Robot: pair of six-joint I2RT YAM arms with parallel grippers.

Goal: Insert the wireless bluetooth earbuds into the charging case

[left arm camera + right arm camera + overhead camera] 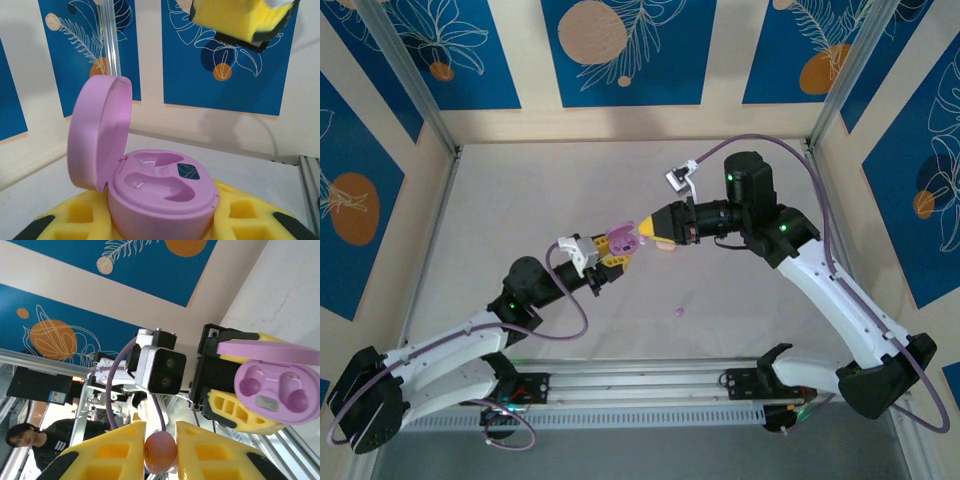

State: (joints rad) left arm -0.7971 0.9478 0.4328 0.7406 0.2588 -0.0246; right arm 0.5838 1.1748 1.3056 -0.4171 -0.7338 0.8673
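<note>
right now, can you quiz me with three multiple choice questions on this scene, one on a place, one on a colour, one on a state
1. Where is the charging case?
A. flat on the table
B. in the left gripper
C. on a wall ledge

2. What colour is the charging case?
A. white
B. black
C. purple

3. How is its lid?
A. open
B. shut
C. taken off

Answers:
1 B: the left gripper's yellow fingers clamp it, while the right gripper pinches an earbud.
2 C: body and lid are both purple.
3 A: the lid stands up on its hinge, both wells bare.
</note>
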